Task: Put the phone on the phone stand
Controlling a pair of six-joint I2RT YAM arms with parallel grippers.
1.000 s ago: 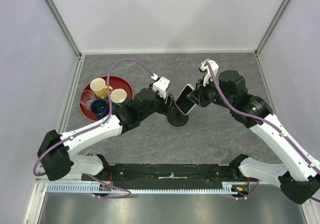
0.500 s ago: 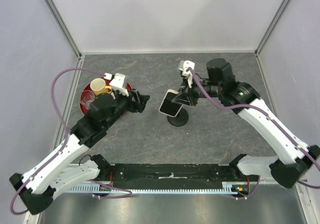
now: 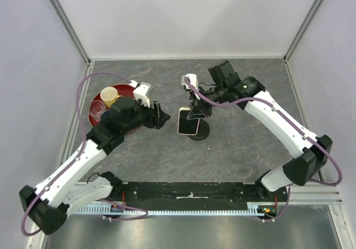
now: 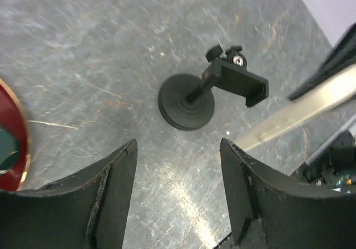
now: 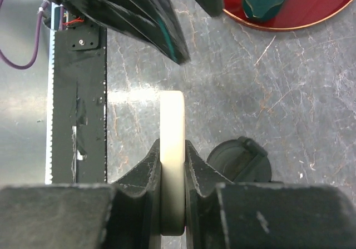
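My right gripper (image 3: 194, 114) is shut on the phone (image 3: 188, 121), black screen with a pale cream edge, and holds it in the air over the left side of the phone stand (image 3: 200, 131). In the right wrist view the phone's cream edge (image 5: 172, 149) sits pinched between my fingers, with the stand's black base (image 5: 239, 160) just to its right. The left wrist view shows the stand (image 4: 192, 99) whole: round base, stem and clamp cradle, with the phone's edge (image 4: 300, 113) slanting to its right. My left gripper (image 3: 159, 117) is open and empty, left of the stand.
A red tray (image 3: 99, 121) at the left holds a yellow mug (image 3: 109, 96), a clear glass and a dark blue cup. The tray rim shows in the left wrist view (image 4: 14, 132) and the tray with a green mug in the right wrist view (image 5: 295, 15). Grey walls enclose the table.
My right gripper has carried the phone left and down toward the stand, turning it more upright. My left arm pulled back from the stand toward the tray, then swung slightly back toward it.
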